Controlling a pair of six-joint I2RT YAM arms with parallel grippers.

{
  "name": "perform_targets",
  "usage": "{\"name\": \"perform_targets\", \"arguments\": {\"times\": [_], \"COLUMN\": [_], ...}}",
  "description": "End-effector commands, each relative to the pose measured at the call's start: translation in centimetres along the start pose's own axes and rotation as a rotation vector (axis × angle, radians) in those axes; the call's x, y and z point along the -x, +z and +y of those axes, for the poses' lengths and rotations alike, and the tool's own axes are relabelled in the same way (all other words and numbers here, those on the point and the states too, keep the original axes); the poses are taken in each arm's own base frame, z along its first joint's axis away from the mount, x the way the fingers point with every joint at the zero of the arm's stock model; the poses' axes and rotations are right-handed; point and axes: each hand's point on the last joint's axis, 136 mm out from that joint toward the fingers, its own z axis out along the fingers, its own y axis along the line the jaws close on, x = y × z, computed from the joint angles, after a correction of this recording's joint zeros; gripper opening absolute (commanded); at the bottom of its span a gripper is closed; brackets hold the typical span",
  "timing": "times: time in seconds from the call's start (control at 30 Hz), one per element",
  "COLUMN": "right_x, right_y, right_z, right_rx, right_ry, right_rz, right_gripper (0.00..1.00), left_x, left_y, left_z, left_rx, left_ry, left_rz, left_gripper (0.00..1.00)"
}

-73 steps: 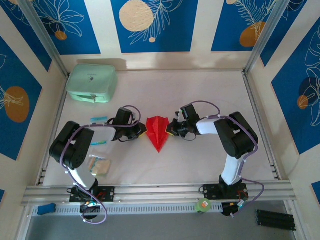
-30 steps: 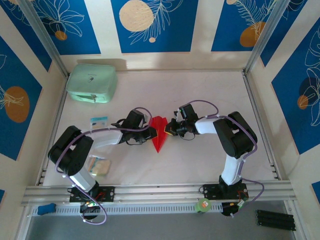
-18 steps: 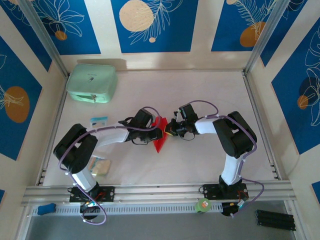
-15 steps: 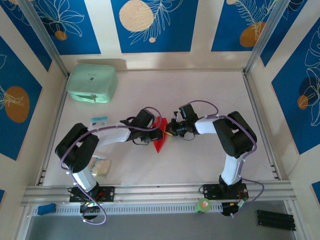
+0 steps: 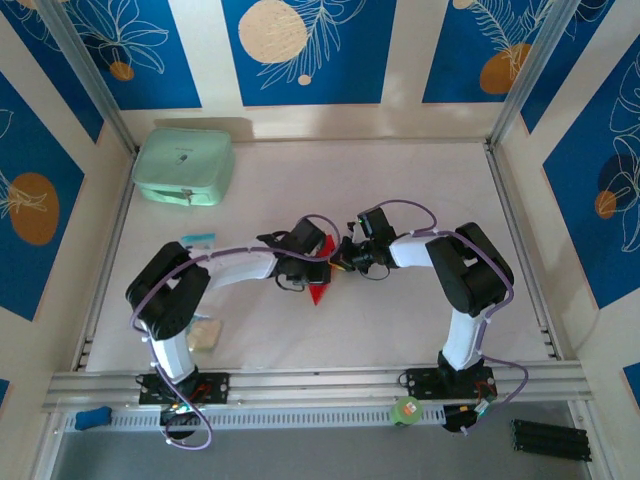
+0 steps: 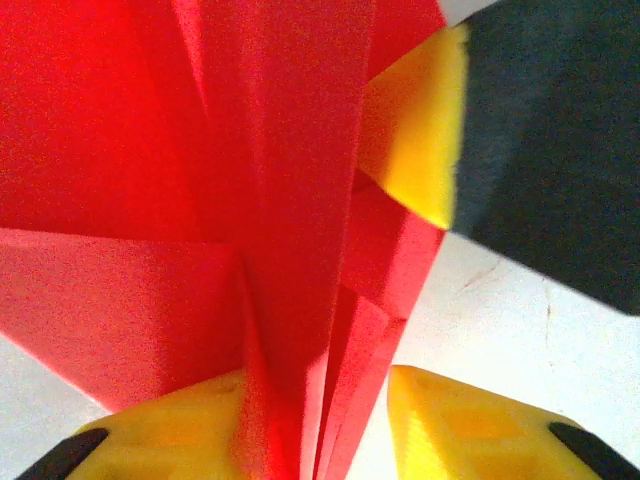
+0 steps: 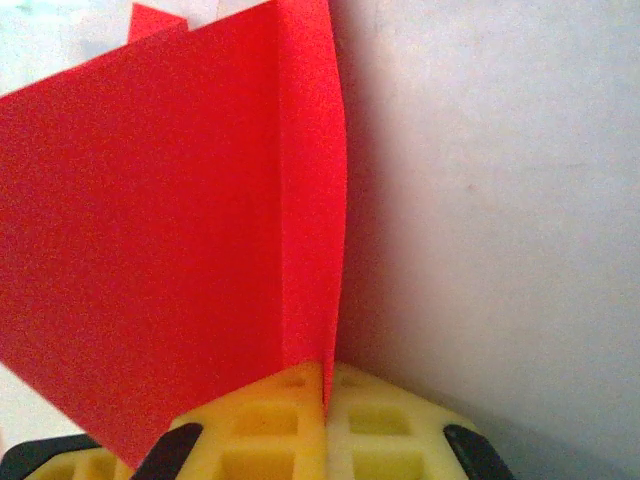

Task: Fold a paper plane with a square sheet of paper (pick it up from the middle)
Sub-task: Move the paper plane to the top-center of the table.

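Pale table with mint-green case, pale packet, blue-striped packet.

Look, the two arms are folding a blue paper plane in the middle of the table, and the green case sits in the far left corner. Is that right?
Not quite. The paper plane is red, not blue, as the top external view shows. The rest holds: the two arms meet over it mid-table, and the green case sits in the far left corner.
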Motion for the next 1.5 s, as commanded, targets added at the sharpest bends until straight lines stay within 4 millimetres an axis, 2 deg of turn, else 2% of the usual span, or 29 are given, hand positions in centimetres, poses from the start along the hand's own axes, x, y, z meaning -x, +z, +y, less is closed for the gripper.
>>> {"name": "perform_targets", "arguments": {"times": [0.0,0.47,0.87,1.2,1.37,1.47], "right_x": [-0.1,-0.2,-0.1,0.4,1.0,1.5], "right_y": [0.2,0.2,0.1,-0.9,-2.7,-4.5], "right_z": [0.6,0.6,0.6,0.8,-0.1,-1.0], "right_rx": [0.012,0.017,0.019,0.015,-0.037,-0.083], "right_ry": [-0.002,0.004,0.012,0.018,0.034,0.037], "right_rz": [0.020,0.021,0.020,-0.021,-0.089,-0.148], "right_gripper": [0.02,0.02,0.03,0.19,0.30,0.37], "left_x": [-0.5,-0.4,0.1,0.3,1.0,2.4], "left_y": [0.2,0.8,0.5,0.7,0.3,-0.8], "left_z": [1.2,1.4,1.7,1.8,1.8,1.7], "left_rx": [0.123,0.209,0.236,0.242,0.251,0.241], "left_ry": [0.074,0.112,0.096,0.089,0.085,0.079], "left_rz": [0.018,0.015,-0.018,-0.022,-0.041,-0.077], "left_gripper": [0.37,0.36,0.23,0.13,0.07,0.06]}}
